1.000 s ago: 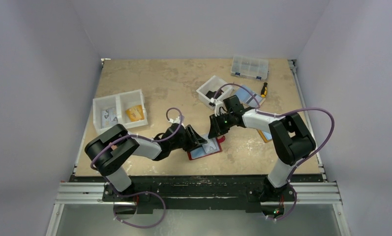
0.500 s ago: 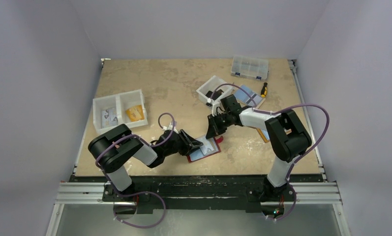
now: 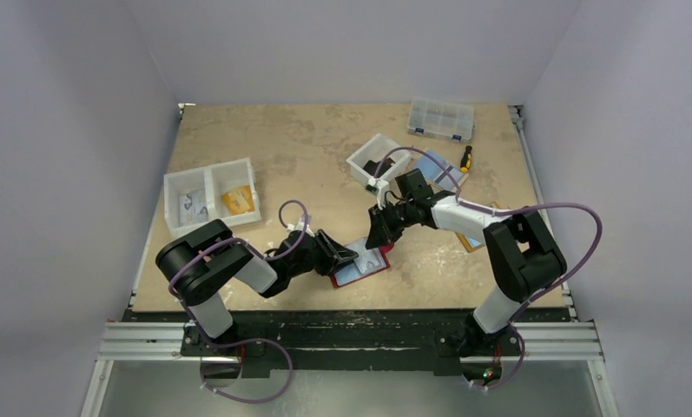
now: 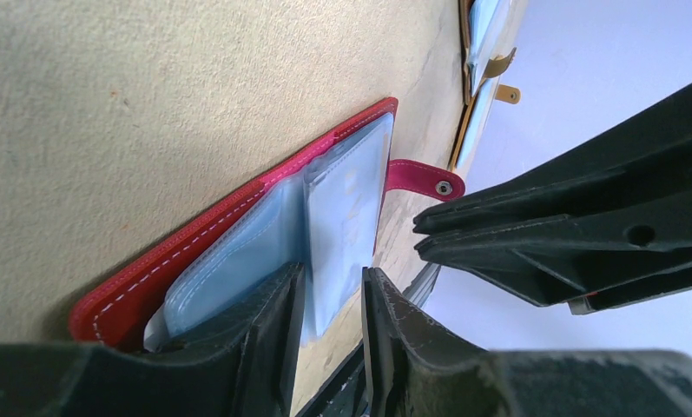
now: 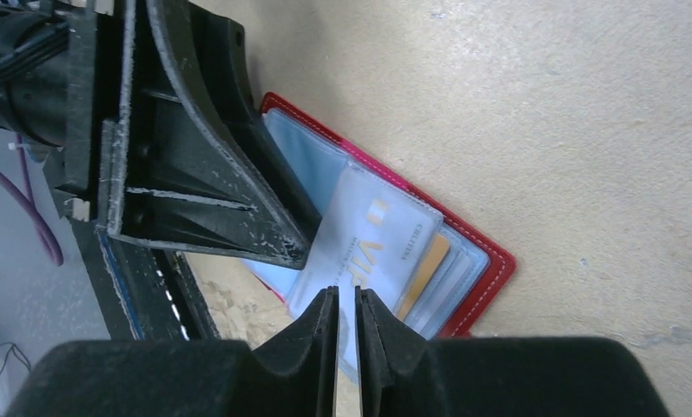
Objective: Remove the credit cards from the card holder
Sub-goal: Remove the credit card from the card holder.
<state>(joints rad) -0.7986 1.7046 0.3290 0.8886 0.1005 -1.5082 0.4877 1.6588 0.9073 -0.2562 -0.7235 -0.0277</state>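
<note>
Can read "VIP" on pale credit card (image 5: 368,248); small print beside it too tiny. Not held; near edge just under R claw's empty tips, bottom centre of wrist view. Lies on open red card holder (image 3: 359,271), lower centre of desk (image 3: 281,156). L claw (image 4: 332,274) part-spread astride clear sleeves (image 4: 346,208); can't tell if gripping.

top: overhead, far | wrists: close, low, opposed | shared: card holder (image 3: 364,268)

A beige, mottled wooden tabletop (image 3: 307,148) fills the middle of the frame, enclosed by plain pale lavender-grey walls (image 3: 351,43) at top, left and right. A silver aluminium rail (image 3: 351,334) crosses the lower edge under soft, even light.
</note>
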